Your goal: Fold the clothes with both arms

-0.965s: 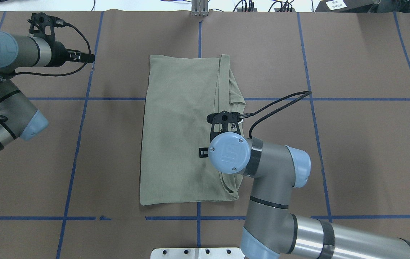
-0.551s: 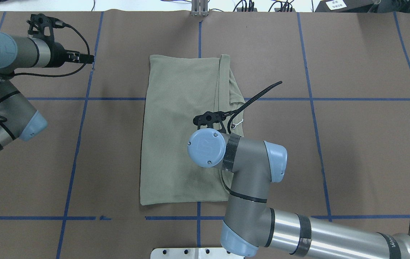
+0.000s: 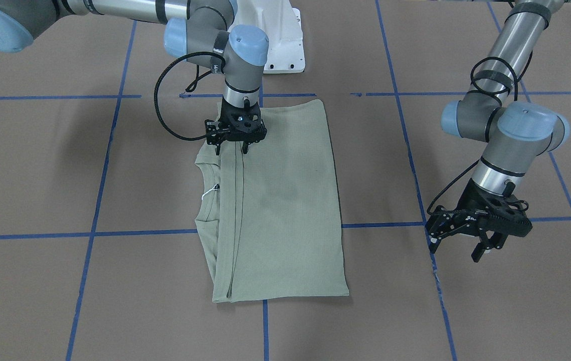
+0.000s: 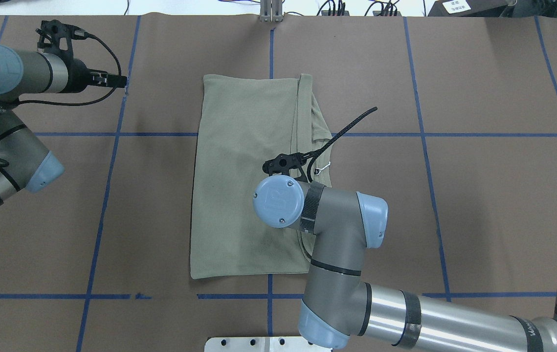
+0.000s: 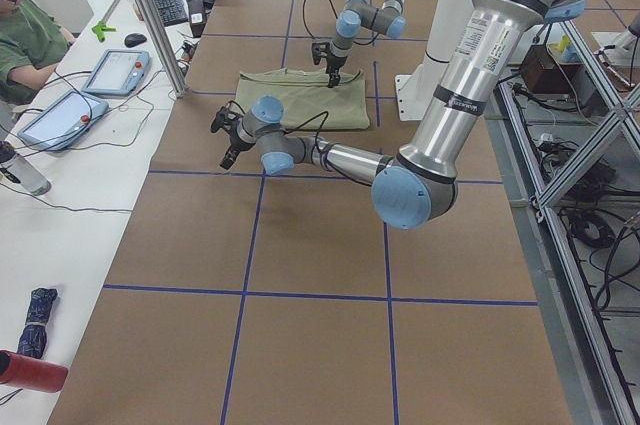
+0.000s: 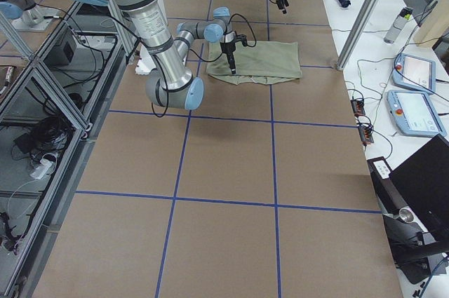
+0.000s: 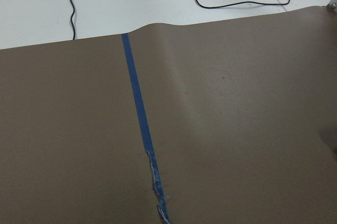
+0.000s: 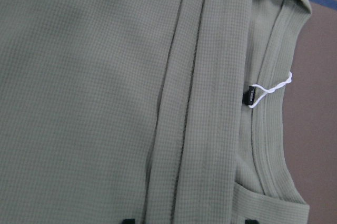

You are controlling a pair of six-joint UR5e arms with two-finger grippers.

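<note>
The sage-green shirt [image 3: 285, 200] lies folded into a long rectangle at the table's middle, also in the overhead view [image 4: 239, 171]. A folded strip [image 8: 200, 103] runs along its collar side. The ribbed collar [image 8: 274, 129], with neck label and white tag string [image 8: 271, 89], pokes out beside the strip. My right gripper [image 3: 232, 149] is partly closed and points down, its tips straddling the strip at the shirt's robot-side end, at or just above the cloth. My left gripper [image 3: 458, 248] is open and empty above bare table, well off the shirt's side.
Brown paper with blue tape lines [image 7: 139, 108] covers the table. The white pedestal base [image 3: 285, 35] stands at the robot's edge. A post [image 4: 271, 12] stands at the far edge. Operators' tablets [image 5: 115, 70] and cables lie on a side bench.
My right wrist has shifted left over the shirt and turned, its cable swinging with it. The left arm has hardly moved. The shirt lies as before.
</note>
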